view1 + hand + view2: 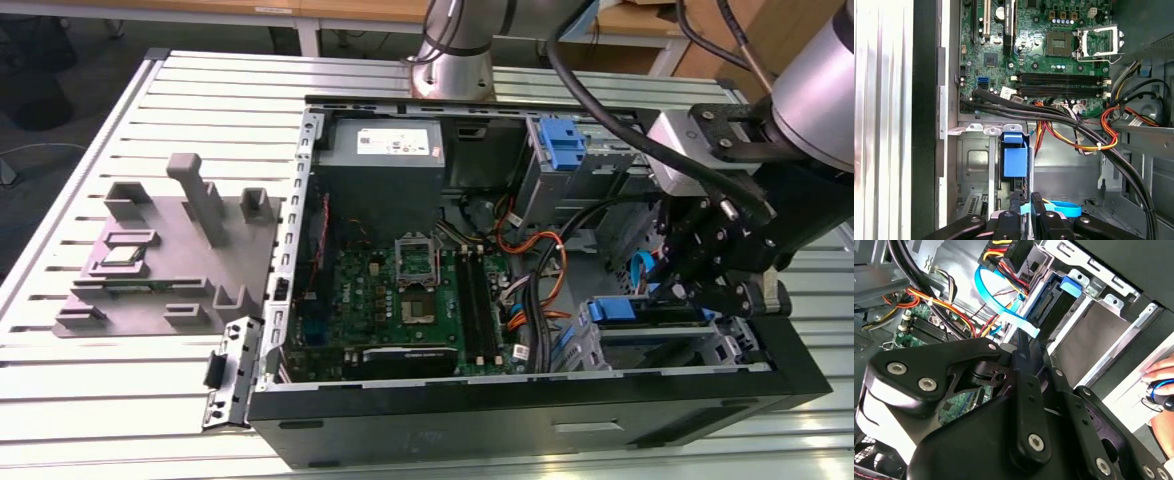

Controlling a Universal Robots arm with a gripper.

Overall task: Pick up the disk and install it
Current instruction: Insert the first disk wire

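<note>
Disk [649, 311] sits edge-on in the lower drive bay, nearly seated; tool [1024, 204] part open just above it.

Silver arm [447, 50], black gripper [727, 285] linkage, steel screws, black cables

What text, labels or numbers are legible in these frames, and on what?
None can be read.
White sticker on the grey metal box in the open computer case: print too small.
Motherboard: white markings on board and chips, too small in the first wrist view.
Small white tag on the cables: blurred.
Blue bracket by the gripper: no print seen.
</note>
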